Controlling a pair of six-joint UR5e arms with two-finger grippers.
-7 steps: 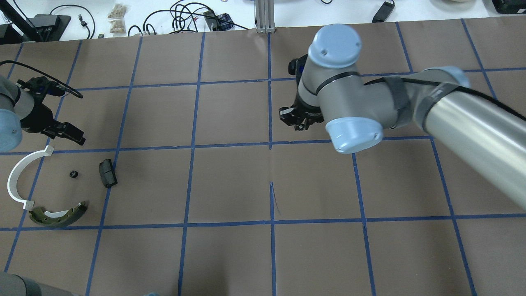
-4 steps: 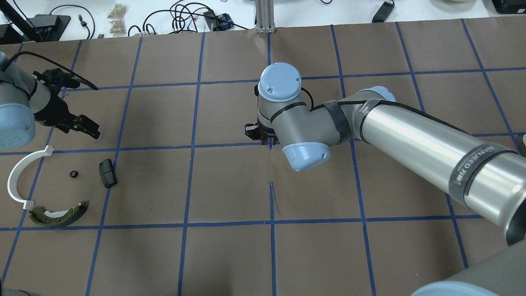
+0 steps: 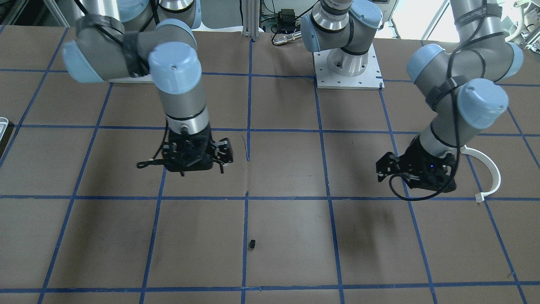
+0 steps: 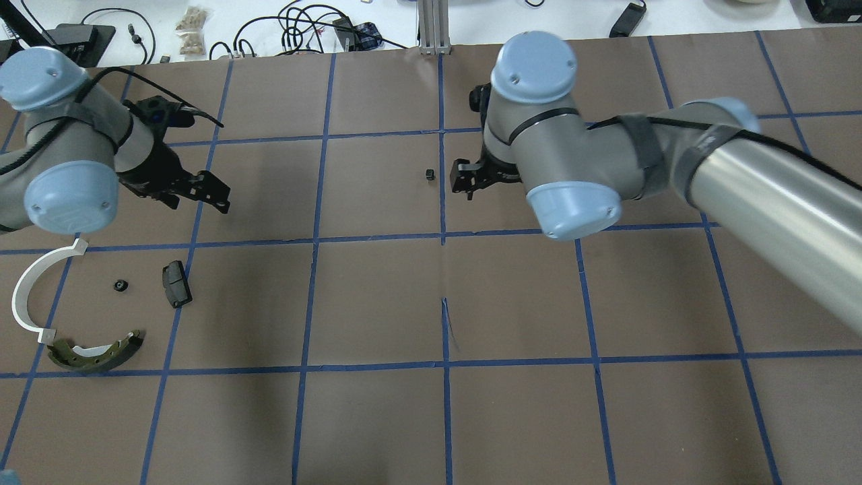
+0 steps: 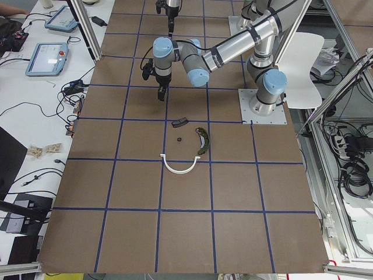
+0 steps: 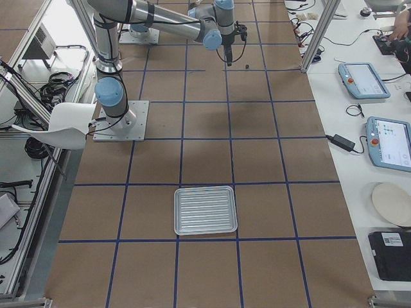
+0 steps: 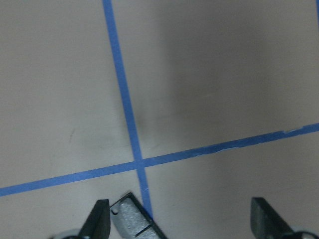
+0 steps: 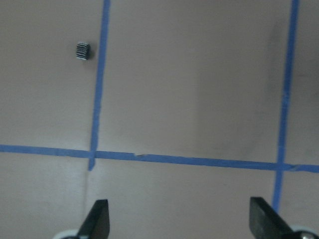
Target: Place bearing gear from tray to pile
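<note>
Beside the right pincer (image 4: 466,183), bearing gear (image 4: 429,175) now lies free.

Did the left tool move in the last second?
Yes: the left tool went rightward overhead, onto the blue tape line it was left of.

Count taken over the worktop (image 4: 377,303).

Grippers: two, namely the left gripper (image 4: 202,194) and the right gripper (image 4: 465,183).

Tray (image 6: 205,210): one, whitish and ribbed, towards the right end of the worktop.

Bearing gear (image 4: 429,175): one, small, dark and ribbed, near the middle of the far edge.

Grouped at the left end:
- White plastic arc (image 4: 27,296): one.
- Olive brake shoe (image 4: 101,357): one.
- Black rectangular pad (image 4: 176,283): one.
- Small black round part (image 4: 120,285): one.

Loose parts on the worktop: five in all.
</note>
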